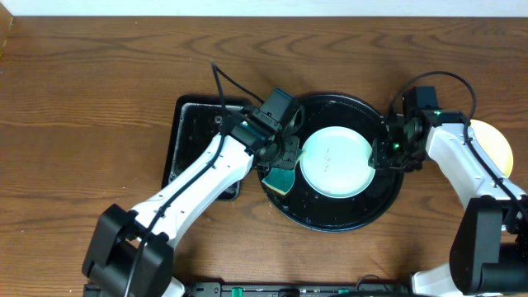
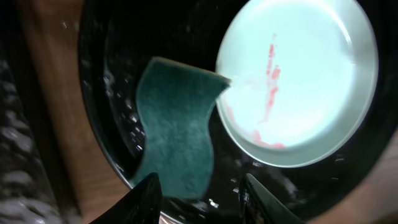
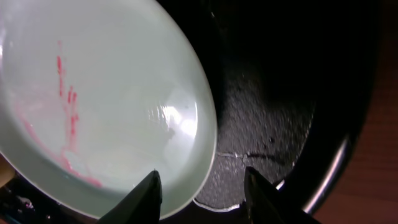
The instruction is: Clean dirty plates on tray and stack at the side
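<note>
A pale blue-white plate (image 1: 334, 161) with red smears lies in the large round black tray (image 1: 363, 210). It also shows in the left wrist view (image 2: 311, 68) and the right wrist view (image 3: 112, 81). A green sponge (image 1: 280, 178) lies in the tray against the plate's left edge (image 2: 177, 130). My left gripper (image 1: 286, 153) is open, its fingers (image 2: 202, 202) still well above the sponge. My right gripper (image 1: 382, 153) is open, its fingers (image 3: 202, 196) straddling the plate's right rim. A pale yellow plate (image 1: 493, 142) lies on the table at the right, partly under my right arm. A third plate is not visible.
A smaller rectangular black tray (image 1: 191, 136) lies left of the round tray, partly under my left arm. The round tray's floor (image 3: 267, 124) is wet. Brown wooden table (image 1: 91, 107) lies all round.
</note>
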